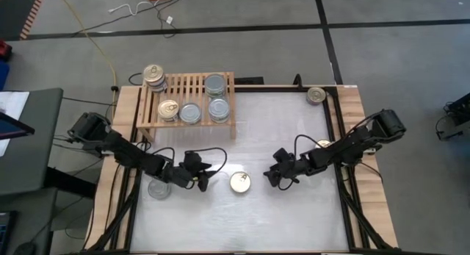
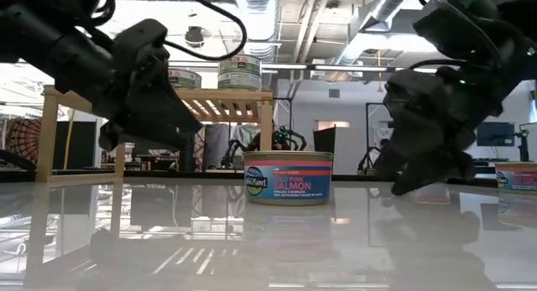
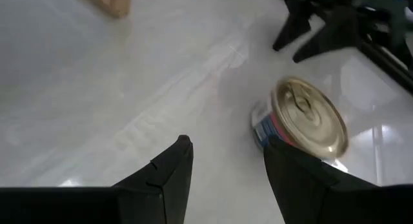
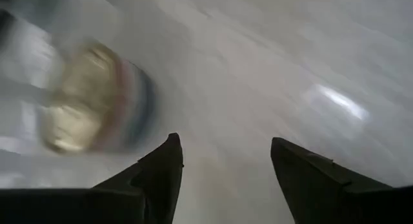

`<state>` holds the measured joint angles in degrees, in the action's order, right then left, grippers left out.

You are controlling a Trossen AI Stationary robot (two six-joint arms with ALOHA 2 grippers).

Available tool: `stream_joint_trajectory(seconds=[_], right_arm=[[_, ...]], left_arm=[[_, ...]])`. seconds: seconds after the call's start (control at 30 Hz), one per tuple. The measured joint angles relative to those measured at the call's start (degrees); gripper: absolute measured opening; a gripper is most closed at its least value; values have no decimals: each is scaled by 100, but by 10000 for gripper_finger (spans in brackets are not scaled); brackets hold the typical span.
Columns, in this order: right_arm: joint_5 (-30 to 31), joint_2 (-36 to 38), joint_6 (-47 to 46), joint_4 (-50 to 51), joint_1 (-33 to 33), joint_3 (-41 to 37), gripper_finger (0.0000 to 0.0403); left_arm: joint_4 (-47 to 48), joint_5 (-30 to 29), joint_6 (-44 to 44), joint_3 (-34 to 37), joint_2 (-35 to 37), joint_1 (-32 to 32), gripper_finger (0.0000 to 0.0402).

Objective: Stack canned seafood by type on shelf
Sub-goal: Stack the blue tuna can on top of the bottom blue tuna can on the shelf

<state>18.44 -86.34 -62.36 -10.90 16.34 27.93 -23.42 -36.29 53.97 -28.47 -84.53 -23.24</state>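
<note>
Right gripper [image 1: 273, 177]: dark fingers [image 4: 158, 169] seen parted in the right wrist view, nothing between them, only bare tabletop. Left gripper [image 1: 205, 178]: fingers [image 3: 174, 169] also parted to a moderate gap, nothing held.

Between the two grippers, a short round gold-topped pull-tab tin with a pink and blue salmon label [image 1: 239, 182] is standing upright on the white glossy tabletop [image 1: 279, 130], near the middle. It is untouched by either gripper: just beside the left gripper's fingers and outside their gap, and off to one side of the right gripper's fingers, near but apart.

Step judged in hand: pickup of this loose tin for the shelf. The next move calls for one gripper to be centred over the tin, lowered so the fingers straddle its sides, then shut; neither is aligned yet.

Further out: a low light-wood slatted shelf [image 1: 187, 101] at the far left already carries tins, with gold-topped ones [image 1: 168, 109] toward its left and silver-topped ones [image 1: 216, 95] toward its right, some stacked. A loose silver-topped tin [image 1: 158, 188] lies near left, under the left arm. Another gold-topped tin [image 1: 316, 95] sits at the far right corner, and one more [image 1: 323, 145] is partly hidden by the right arm.
</note>
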Motion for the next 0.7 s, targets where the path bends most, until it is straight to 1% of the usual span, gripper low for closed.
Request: stream_joint_trajectory(seconds=[0.17, 0.23, 0.33, 0.47, 0.53, 0.6, 0.7], right_arm=[[92, 4, 120, -989, 0, 12, 260], [161, 2, 133, -1116, 19, 12, 260], [168, 1, 126, -1070, 17, 19, 260], [182, -191, 73, -1026, 90, 186, 260], [182, -415, 124, -1056, 179, 417, 260], [183, -630, 270, -923, 263, 624, 260], [193, -817, 419, -602, 249, 885, 260]], left_arm=[[-79, -81, 217, 0, -2, 169, 183], [-228, -303, 314, -9, -15, 169, 183], [-215, -324, 177, -224, -309, 41, 183], [-190, -292, -148, -911, -967, -92, 183], [-38, -260, -371, -1278, -1286, -112, 183], [261, -93, -516, -1667, -1525, -114, 183], [958, -9, -450, -2122, -1598, -97, 183]])
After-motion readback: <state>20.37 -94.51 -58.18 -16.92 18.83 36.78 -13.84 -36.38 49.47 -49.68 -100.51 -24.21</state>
